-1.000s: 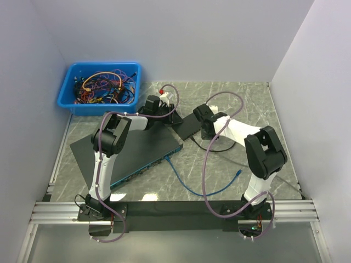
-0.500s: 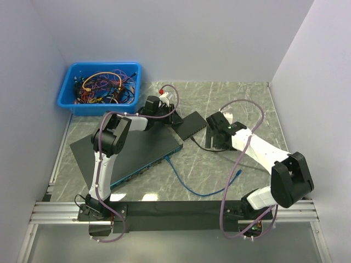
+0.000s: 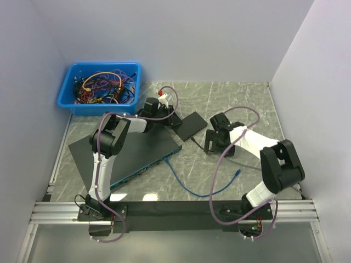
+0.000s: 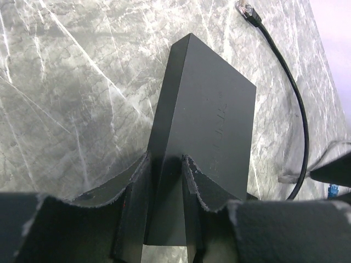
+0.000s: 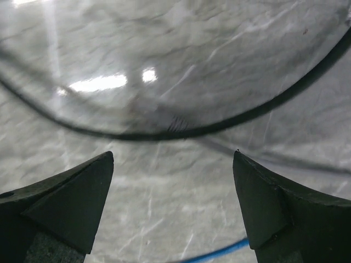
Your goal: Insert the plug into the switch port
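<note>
My left gripper is shut on one end of a small black switch box, which lies flat on the marble table. In the top view the left gripper is at the box's left end. A black cable runs along the box's right side and ends in a clear plug lying loose beyond the box. My right gripper is open and empty, just above the table, with the black cable arcing past its fingertips. In the top view the right gripper hangs right of the box, apart from it.
A large flat black network switch lies at the left, with a blue cable plugged into its front and ending in a loose blue plug. A blue bin of tangled cables stands at the back left. White walls enclose the table.
My right gripper has opened and drawn back from the box, toward the near right. The left gripper has kept its hold on the box.
</note>
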